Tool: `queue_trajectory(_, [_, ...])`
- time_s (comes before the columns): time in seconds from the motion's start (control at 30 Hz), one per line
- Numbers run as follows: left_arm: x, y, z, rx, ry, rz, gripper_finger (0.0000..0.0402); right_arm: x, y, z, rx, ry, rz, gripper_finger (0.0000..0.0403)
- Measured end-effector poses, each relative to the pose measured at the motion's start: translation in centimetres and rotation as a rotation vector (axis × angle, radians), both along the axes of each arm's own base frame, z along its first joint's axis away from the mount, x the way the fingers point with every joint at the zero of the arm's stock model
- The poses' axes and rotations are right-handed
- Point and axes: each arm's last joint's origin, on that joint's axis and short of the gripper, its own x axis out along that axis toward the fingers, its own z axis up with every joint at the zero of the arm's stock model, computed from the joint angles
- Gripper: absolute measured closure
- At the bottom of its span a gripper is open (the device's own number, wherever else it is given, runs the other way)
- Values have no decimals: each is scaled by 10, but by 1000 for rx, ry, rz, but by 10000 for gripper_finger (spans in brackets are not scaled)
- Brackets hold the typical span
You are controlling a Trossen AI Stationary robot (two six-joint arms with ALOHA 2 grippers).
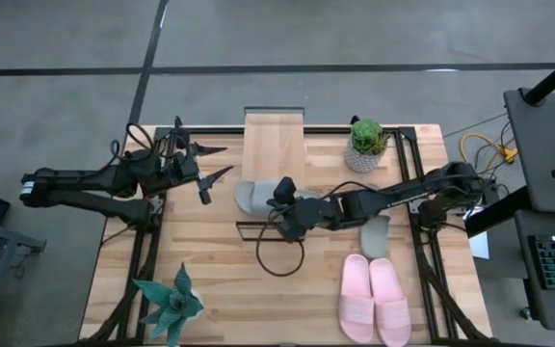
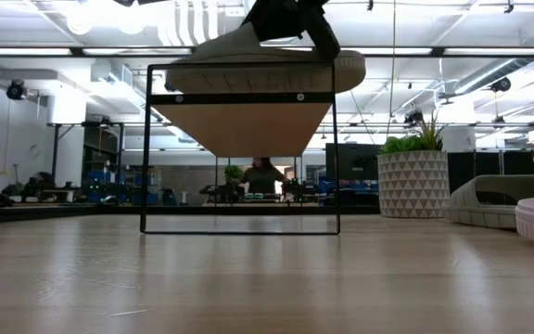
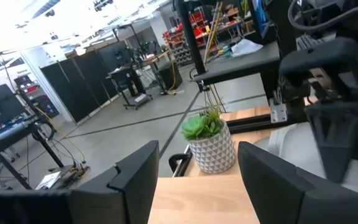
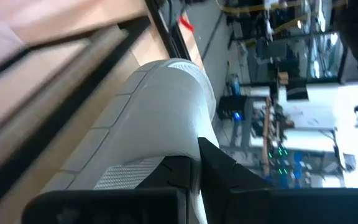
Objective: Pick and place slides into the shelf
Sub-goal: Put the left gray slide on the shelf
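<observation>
The shelf, a light plank top on a thin black frame, stands mid-table. One grey slide is up at the near end of the shelf's top, with my right gripper shut on it. A second grey slide lies sole-down on the table at the right. The pink pair lies side by side near the front edge. My left gripper hovers open just left of the shelf, pointing level toward it, with nothing between its fingers. My right gripper pinches the grey slide between its two fingers near the slide's middle; the fingers hide the exact spot. The fingers come from the table's right, slanting slightly down. The slide sits level at the shelf's top; I cannot tell whether it rests on it.
A green plant in a white patterned pot stands right of the shelf's far end. A teal succulent sits at the front left. A black cable loop hangs from my right arm in front of the shelf. Black rails border the table.
</observation>
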Motion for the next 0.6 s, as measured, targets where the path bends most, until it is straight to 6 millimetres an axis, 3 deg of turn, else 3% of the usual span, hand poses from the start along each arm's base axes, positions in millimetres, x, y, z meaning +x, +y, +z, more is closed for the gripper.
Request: queue_trajectory(0.6, [0, 0, -2, 1, 16, 0, 198, 1, -9, -3, 60, 11, 36, 394])
